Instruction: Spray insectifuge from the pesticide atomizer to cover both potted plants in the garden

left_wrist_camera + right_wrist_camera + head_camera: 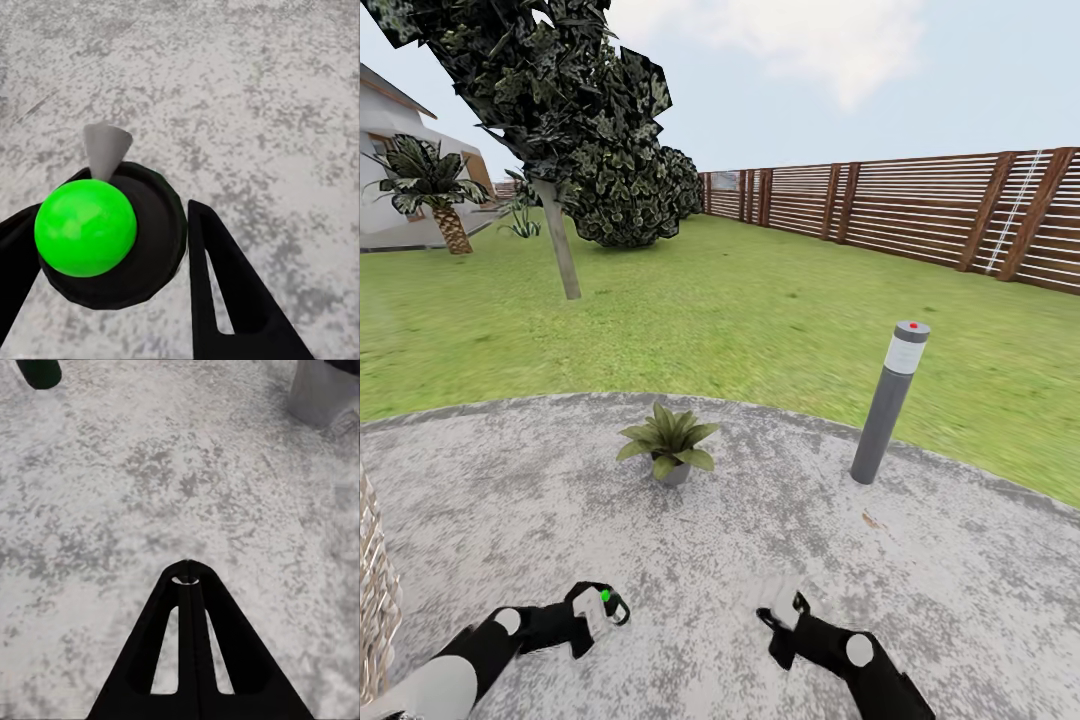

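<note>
Currently, status by item:

Left pincer [596, 612]: pinching the atomizer [592, 610]; in the left wrist view a finger [225, 300] flanks the bottle on each side.
Atomizer: low at the robot's left, above the paving [780, 520]; green ball up in the head view; green ball [85, 227] and grey nozzle cone [105, 150] on a dark round cap in the left wrist view.
Handling, judged: light, rigid, smooth-sided; likely to slip or twist if pinched loosely. Best hold: mid-body, below the cap, nozzle left free.
Right pincer [187, 585]: pressed together, nothing between the fingers; held low over the paving.
Plant [669, 440]: one rosette in a grey pot, upright on the paving, ahead of both arms, well apart from the atomizer.
Post lamp [888, 402]: right of the plant, near the lawn [740, 310] edge.
Next, judged: nozzle toward the plant, closer approach first.
</note>
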You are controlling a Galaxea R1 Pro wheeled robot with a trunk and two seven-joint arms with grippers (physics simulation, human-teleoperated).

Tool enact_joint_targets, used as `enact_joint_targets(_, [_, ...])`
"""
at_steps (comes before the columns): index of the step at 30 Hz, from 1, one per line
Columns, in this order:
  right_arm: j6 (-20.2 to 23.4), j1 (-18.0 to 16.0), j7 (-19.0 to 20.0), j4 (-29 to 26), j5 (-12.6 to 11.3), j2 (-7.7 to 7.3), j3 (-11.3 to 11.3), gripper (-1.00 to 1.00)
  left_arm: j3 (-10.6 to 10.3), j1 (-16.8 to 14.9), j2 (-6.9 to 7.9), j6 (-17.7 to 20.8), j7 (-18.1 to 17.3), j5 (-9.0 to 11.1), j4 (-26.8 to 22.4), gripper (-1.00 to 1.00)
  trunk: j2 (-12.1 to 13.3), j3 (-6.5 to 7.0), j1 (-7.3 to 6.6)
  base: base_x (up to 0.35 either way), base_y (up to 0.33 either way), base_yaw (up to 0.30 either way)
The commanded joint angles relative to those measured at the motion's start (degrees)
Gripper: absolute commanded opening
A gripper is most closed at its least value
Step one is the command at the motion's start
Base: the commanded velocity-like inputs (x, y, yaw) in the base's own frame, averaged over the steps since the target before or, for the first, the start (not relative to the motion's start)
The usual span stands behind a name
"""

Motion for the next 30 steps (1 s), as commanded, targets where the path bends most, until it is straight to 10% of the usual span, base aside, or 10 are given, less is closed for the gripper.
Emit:
enact_joint_targets(1, [-0.4,0.0,-4.0,2.3,0.4,-2.30,-5.7,-1.00,3.6,0.0,-0.26,0.6,3.3,-0.3,0.1,-1.00,0.0,-0.05,-0.01,0.000,0.000,0.000])
enact_joint_targets(6, [-0.4,0.1,-29.4,9.9,0.5,-4.34,-18.0,-1.00,10.4,0.0,-3.80,9.8,17.4,2.2,0.4,-1.00,0.0,-0.05,-0.01,0.000,0.000,0.000])
enact_joint_targets(7, [-0.4,0.1,-33.2,13.1,0.5,-4.84,-19.4,1.00,10.7,0.0,-4.41,11.0,19.1,3.3,0.5,-1.00,0.0,-0.05,-0.01,0.000,0.000,0.000])
enact_joint_targets(11, [-0.6,0.1,-44.4,22.4,0.4,-6.12,-23.1,1.00,11.1,0.0,-5.18,16.7,22.0,10.1,0.4,-1.00,0.0,-0.05,-0.01,0.000,0.000,0.000])
enact_joint_targets(16, [-0.6,0.3,-48.7,24.2,0.4,-8.97,-29.8,1.00,10.9,-0.1,-5.40,27.4,22.4,17.6,-0.2,-1.00,0.0,-0.05,-0.01,0.000,0.000,0.000])
enact_joint_targets(20, [-0.5,0.3,-48.7,24.4,0.5,-9.76,-37.3,1.00,10.7,-0.6,-6.13,32.3,22.3,18.3,-0.4,-1.00,0.0,-0.05,-0.01,0.000,0.000,0.000])
enact_joint_targets(30, [-0.6,0.3,-48.7,24.5,0.6,-9.60,-38.8,1.00,10.3,-1.2,-6.35,42.7,21.7,18.3,-0.6,-1.00,0.0,-0.05,-0.01,0.000,0.000,0.000])
